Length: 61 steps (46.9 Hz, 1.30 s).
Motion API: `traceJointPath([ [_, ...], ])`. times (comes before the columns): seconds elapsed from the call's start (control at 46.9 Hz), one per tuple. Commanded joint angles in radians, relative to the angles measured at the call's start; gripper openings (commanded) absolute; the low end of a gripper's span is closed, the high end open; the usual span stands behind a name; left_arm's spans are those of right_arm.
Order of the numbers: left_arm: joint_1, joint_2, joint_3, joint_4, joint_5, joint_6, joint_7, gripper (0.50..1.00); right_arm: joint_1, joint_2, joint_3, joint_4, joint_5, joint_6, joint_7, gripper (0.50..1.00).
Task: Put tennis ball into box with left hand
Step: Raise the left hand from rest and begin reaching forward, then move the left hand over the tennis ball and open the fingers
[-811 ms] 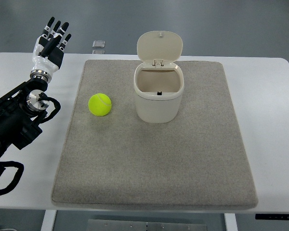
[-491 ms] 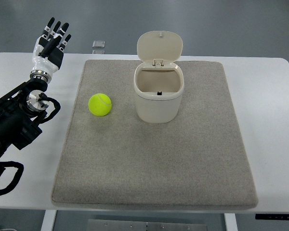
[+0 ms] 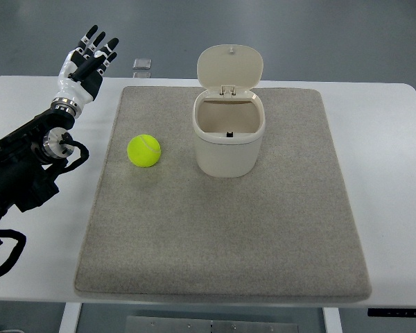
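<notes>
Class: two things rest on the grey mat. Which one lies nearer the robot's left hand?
The tennis ball. It sits at the mat's left side, closer to the left hand than the cream box with its lid up.

The left hand [image 3: 87, 61] is up at 10 o'clock, over the far left corner of the white surface [image 3: 388, 173], with its fingers spread and nothing in them. The way from the hand to the tennis ball [image 3: 144, 150] is clear; only bare surface and grey mat [image 3: 263, 236] lie between. The ball sits alone, with free room on every side. The box [image 3: 227, 139] stands near the ball, at its 3 o'clock. Its top is open, but the lid [image 3: 229, 66] stands up at the back, at 12 o'clock, and blocks that side. A small clear thing [image 3: 142, 64] lies past the mat at 11 o'clock.
</notes>
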Motion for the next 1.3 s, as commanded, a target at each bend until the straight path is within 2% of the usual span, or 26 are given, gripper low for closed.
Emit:
traceJointPath([
  [0.0, -0.029, 0.026, 0.127, -0.002, -0.001, -0.004, 0.0, 0.962, 0.0, 0.0, 0.0, 0.0, 0.0, 0.0, 0.0, 0.901],
  [0.171, -0.075, 0.09, 0.282, -0.059, 0.001, -0.013, 0.004, 0.962, 0.0, 0.0, 0.0, 0.0, 0.0, 0.0, 0.0, 0.901],
  [0.427, -0.236, 0.232, 0.71, -0.279, 0.001, -0.02, 0.006, 0.962, 0.0, 0.0, 0.0, 0.0, 0.0, 0.0, 0.0, 0.901],
  [0.597, -0.341, 0.247, 0.961, -0.339, 0.088, -0.024, 0.003, 0.958, 0.0, 0.0, 0.0, 0.0, 0.0, 0.0, 0.0, 0.901],
  [0.768, -0.381, 0.278, 0.974, -0.344, 0.271, -0.033, 0.003, 0.958, 0.0, 0.0, 0.0, 0.0, 0.0, 0.0, 0.0, 0.901],
  [0.981, -0.434, 0.31, 0.974, -0.372, 0.389, -0.13, -0.007, 0.958, 0.0, 0.0, 0.0, 0.0, 0.0, 0.0, 0.0, 0.901],
  [1.28, -0.435, 0.327, 0.966, -0.444, 0.594, -0.128, -0.014, 0.958, 0.0, 0.0, 0.0, 0.0, 0.0, 0.0, 0.0, 0.901],
])
